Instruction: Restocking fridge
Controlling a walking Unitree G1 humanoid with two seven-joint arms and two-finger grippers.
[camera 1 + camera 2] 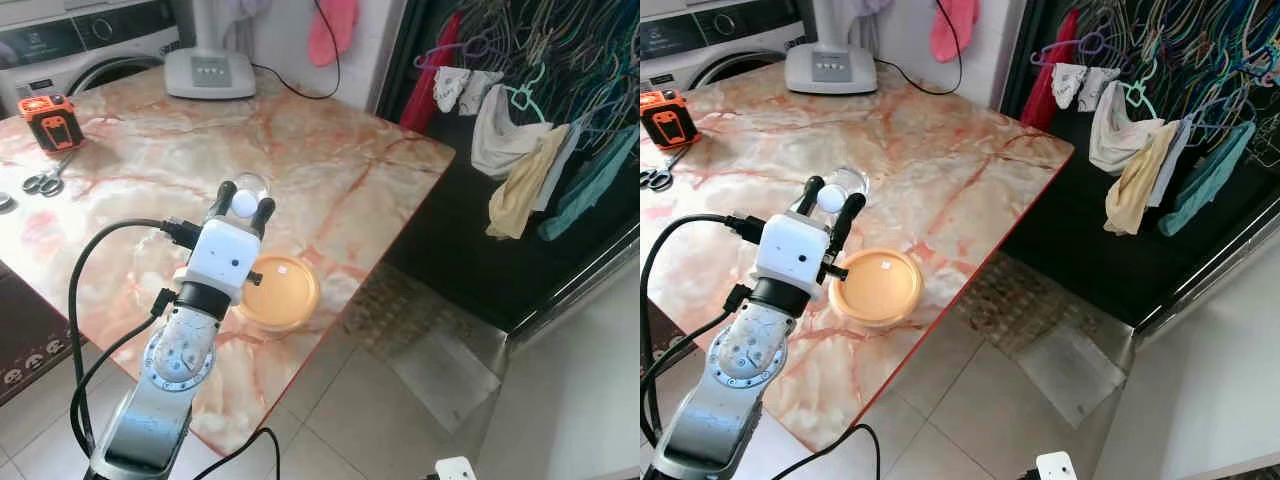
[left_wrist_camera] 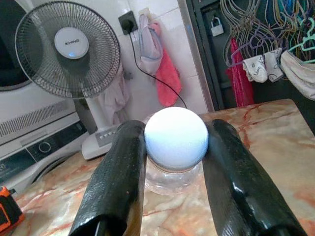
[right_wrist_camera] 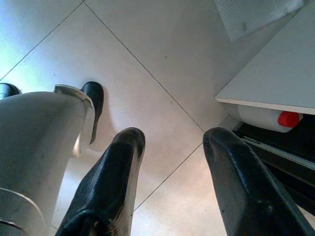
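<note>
My left gripper is shut on a clear jar with a white cap, pinched between its two black fingers. It holds the jar above the marble table. A round orange container lies on the table right beside the left wrist, near the table's front edge. My right gripper hangs open over the tiled floor with nothing between its fingers.
A fan base, an orange device and scissors sit further back on the table, before a washing machine. Clothes on hangers fill the right. A white bottle with a red cap lies under a white panel.
</note>
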